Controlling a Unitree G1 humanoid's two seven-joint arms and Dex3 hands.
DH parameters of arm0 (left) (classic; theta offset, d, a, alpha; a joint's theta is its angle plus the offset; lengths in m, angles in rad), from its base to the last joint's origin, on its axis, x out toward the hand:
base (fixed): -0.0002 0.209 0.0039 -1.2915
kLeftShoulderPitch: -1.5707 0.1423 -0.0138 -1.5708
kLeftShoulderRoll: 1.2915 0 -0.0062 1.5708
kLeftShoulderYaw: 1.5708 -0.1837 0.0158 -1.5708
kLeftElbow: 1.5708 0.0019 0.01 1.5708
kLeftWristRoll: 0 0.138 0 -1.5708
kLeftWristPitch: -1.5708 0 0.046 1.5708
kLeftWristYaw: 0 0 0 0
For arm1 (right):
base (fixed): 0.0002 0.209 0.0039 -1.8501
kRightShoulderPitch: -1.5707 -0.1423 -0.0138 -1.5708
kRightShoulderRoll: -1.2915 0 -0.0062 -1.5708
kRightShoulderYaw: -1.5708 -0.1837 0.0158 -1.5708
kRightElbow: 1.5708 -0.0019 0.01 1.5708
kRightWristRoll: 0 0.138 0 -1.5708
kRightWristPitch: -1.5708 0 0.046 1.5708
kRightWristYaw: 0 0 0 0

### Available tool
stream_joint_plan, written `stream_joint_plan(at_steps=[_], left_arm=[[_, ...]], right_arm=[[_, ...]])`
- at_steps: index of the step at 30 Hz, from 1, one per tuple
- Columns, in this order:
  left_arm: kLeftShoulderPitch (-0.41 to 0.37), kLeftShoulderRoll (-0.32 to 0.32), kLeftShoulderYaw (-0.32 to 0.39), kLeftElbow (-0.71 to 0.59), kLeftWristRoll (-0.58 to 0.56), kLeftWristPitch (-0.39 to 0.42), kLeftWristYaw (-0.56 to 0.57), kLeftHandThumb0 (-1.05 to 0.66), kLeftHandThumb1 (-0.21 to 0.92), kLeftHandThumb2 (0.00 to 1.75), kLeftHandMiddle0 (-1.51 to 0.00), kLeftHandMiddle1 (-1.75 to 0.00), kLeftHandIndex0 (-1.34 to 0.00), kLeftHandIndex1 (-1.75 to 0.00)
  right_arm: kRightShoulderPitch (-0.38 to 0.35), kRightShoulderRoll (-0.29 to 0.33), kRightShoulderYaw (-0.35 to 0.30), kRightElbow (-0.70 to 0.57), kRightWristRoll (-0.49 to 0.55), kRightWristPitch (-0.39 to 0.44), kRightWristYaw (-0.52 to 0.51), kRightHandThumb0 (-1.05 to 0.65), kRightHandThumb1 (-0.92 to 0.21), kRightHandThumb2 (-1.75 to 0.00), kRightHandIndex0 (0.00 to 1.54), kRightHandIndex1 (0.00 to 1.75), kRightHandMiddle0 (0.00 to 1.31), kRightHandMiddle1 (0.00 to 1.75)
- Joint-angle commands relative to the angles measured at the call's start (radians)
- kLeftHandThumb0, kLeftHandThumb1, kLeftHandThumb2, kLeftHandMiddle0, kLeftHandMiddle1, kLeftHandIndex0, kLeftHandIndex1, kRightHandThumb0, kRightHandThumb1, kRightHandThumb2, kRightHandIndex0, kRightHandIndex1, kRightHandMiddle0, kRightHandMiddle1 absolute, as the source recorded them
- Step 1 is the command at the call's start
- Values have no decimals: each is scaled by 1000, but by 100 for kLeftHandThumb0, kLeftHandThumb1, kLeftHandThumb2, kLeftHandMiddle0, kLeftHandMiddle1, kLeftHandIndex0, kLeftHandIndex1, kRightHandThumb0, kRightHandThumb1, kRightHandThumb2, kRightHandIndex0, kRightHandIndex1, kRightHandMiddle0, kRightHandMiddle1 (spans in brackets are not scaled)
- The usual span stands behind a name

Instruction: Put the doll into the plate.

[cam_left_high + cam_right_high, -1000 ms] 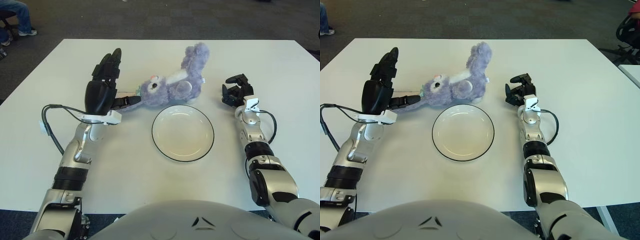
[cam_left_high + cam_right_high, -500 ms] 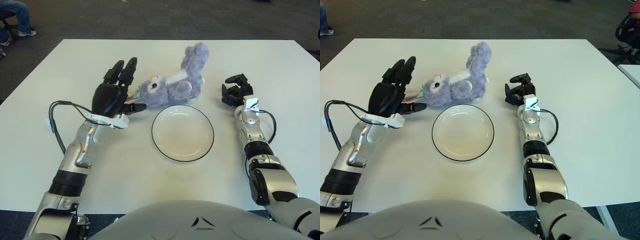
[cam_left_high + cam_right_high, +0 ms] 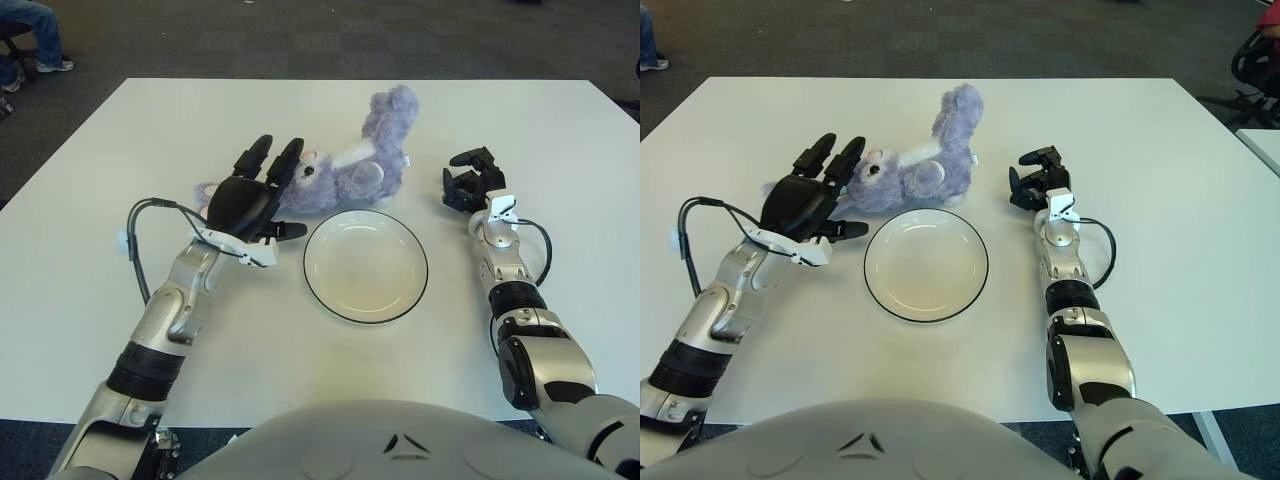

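A purple plush rabbit doll lies on its side on the white table, just behind an empty white plate with a dark rim. My left hand is at the doll's head end, fingers spread over and in front of it, holding nothing. Part of the doll's ear shows left of the hand. My right hand shows to the right of the doll and plate, fingers curled, holding nothing.
The white table stretches wide on all sides. A black cable loops off my left forearm. A seated person's legs show at the far left beyond the table.
My left hand has swung rightward and down toward the doll's head, from beside it to partly over it. The doll, plate and right hand have not moved.
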Motion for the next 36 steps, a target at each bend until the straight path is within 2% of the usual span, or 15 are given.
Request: stream_joint_plan(at_steps=[1, 9, 13, 18, 29, 36], left_arm=[[-30, 17, -10, 25, 3, -5, -3, -93, 92, 38, -4, -1, 0, 0], [-55, 43, -38, 63, 26, -24, 4, -86, 89, 29, -5, -1, 0, 0], [-80, 29, -59, 91, 45, -7, -3, -81, 86, 27, -4, 0, 0, 0], [-151, -8, -101, 173, 68, 33, -19, -74, 82, 25, -1, 0, 0, 0], [-190, -44, -137, 212, 90, 125, -37, -74, 71, 33, -1, 0, 0, 0], [-223, -44, -165, 282, 141, 148, 61, -70, 57, 52, -6, -2, 0, 0]], right_arm=[[38, 24, 21, 43, -19, 48, 9, -1, -51, -102, 59, 158, 31, 165], [40, 23, 27, 39, -25, 51, 4, -1, -52, -100, 58, 159, 30, 164], [40, 20, 29, 37, -27, 53, 3, -1, -52, -100, 57, 159, 30, 164], [41, 20, 32, 38, -28, 53, 4, -1, -53, -99, 57, 159, 30, 164], [43, 20, 36, 33, -26, 58, 2, -1, -53, -99, 57, 160, 30, 162], [43, 21, 33, 34, -21, 60, 5, -1, -53, -99, 57, 159, 30, 163]])
